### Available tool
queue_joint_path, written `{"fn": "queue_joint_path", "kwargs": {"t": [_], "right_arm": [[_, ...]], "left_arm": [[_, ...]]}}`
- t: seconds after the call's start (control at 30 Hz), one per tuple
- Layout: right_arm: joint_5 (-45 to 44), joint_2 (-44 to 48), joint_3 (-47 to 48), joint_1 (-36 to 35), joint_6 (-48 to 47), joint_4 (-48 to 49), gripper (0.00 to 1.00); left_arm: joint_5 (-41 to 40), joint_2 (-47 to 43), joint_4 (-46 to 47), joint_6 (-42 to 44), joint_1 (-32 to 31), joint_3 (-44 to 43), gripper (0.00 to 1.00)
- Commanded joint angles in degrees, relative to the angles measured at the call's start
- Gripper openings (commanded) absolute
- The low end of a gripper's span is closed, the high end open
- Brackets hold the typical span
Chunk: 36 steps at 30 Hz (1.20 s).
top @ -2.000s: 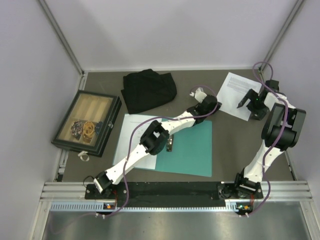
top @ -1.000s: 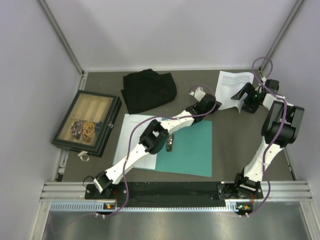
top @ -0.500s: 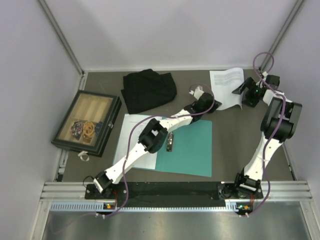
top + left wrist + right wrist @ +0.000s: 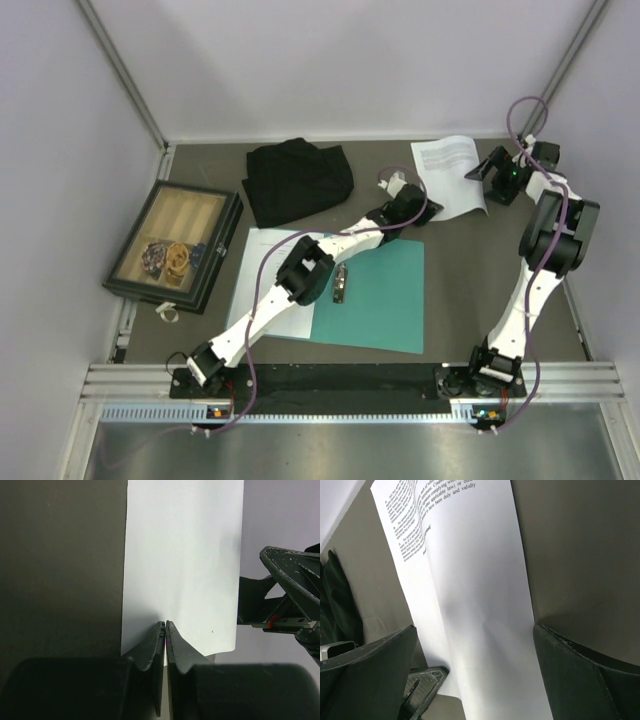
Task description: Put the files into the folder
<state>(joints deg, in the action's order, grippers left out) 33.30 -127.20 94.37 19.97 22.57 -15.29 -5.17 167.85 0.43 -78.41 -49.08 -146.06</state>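
One white sheet (image 4: 450, 172) with printed text lies curved at the back right. My left gripper (image 4: 425, 208) is shut on its near edge, jaws pinched on the paper (image 4: 180, 555) in the left wrist view (image 4: 165, 625). My right gripper (image 4: 483, 172) is open at the sheet's right edge. In the right wrist view (image 4: 474, 630) the sheet (image 4: 470, 595) runs between its spread fingers without touching them. The teal folder (image 4: 385, 295) lies flat in the middle, with a metal clip (image 4: 341, 284) at its left side. A second white sheet (image 4: 262, 268) lies just left of the clip.
A black cloth (image 4: 297, 180) lies crumpled at the back centre. A dark-framed wooden tray (image 4: 175, 245) with small items sits at the left, a small white object (image 4: 167, 313) by its near corner. Walls close in at the back, left and right.
The back-right sheet has moved left and back and curled up off the table. The right gripper has moved farther back with it. The left gripper has stayed in place, holding the sheet's edge.
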Motion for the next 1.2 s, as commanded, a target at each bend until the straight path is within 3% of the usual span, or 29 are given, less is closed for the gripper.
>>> {"fn": "queue_joint_path", "kwargs": {"t": [0.0, 0.27, 0.43, 0.6, 0.9, 1.17], "right_arm": [[-0.87, -0.86, 1.79, -2.03, -2.26, -4.84, 0.99], [6.6, 8.17, -10.5, -2.65, 2.04, 1.48, 0.99], [6.43, 12.05, -15.26, -2.56, 2.83, 2.1, 0.99], [7.13, 15.13, -23.78, -1.77, 11.69, 11.23, 0.99], [1.07, 18.03, -32.66, -2.3, 24.62, 22.84, 0.99], [-3.5, 16.63, -32.32, -2.74, 25.07, 27.68, 0.98]], "left_arm": [[0.69, 2.48, -8.34, 1.07, 0.39, 2.45, 0.1], [2.79, 1.17, -8.25, 1.6, 0.65, 3.94, 0.11], [5.86, 0.11, -9.13, 1.07, 1.44, 5.78, 0.11], [7.98, -0.16, -9.22, 0.63, 1.71, 6.05, 0.11], [8.6, 0.37, -8.78, 0.19, 1.62, 6.22, 0.11], [9.21, 0.37, -9.13, 0.54, 1.79, 6.49, 0.11]]}}
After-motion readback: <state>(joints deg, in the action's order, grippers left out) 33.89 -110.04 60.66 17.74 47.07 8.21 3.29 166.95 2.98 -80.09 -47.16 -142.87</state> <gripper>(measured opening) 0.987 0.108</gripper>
